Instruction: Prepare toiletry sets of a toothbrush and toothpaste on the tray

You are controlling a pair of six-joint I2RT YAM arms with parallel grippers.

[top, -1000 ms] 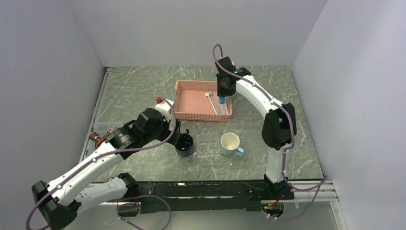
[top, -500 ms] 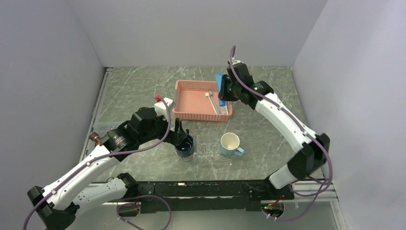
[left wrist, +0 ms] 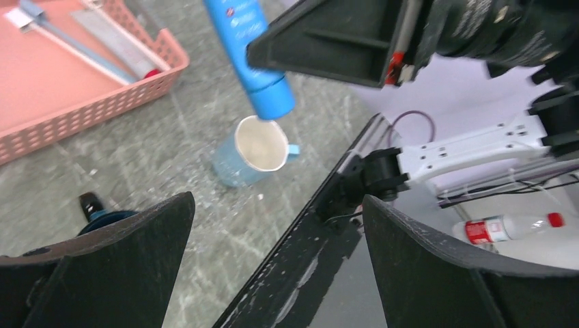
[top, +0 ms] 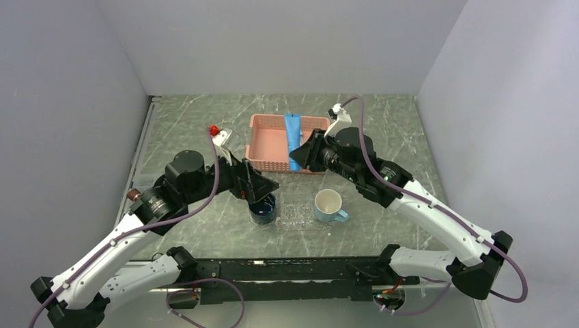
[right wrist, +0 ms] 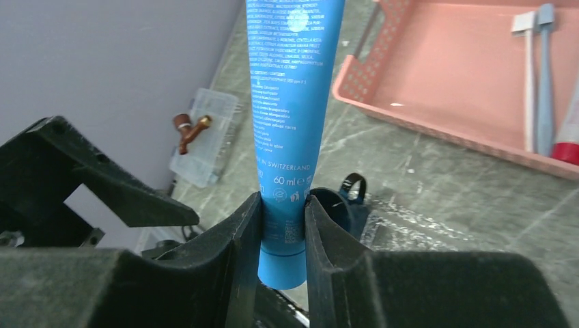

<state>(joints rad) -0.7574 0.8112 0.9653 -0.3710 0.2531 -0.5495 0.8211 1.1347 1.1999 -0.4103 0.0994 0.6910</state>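
My right gripper (top: 304,154) is shut on a blue toothpaste tube (top: 293,139) and holds it in the air over the front edge of the pink basket (top: 267,145). In the right wrist view the tube (right wrist: 293,102) stands pinched near its cap between my fingers (right wrist: 249,232). Two toothbrushes (right wrist: 537,75) lie in the basket (right wrist: 444,82). The clear tray (top: 298,216) lies flat between the two mugs. My left gripper (top: 263,184) is open and empty, above the dark blue mug (top: 263,208); its jaws stand wide apart in the left wrist view (left wrist: 273,273).
A light blue mug (top: 329,205) stands right of the tray. A red-capped tube (right wrist: 565,140) lies in the basket beside the toothbrushes. A clear box with a copper fitting (right wrist: 201,137) sits at the table's left edge. A black rail (top: 293,268) runs along the near edge.
My right arm has lifted the blue tube out of the basket and swung it forward and left. My left arm has risen and turned, its open gripper now over the dark mug.
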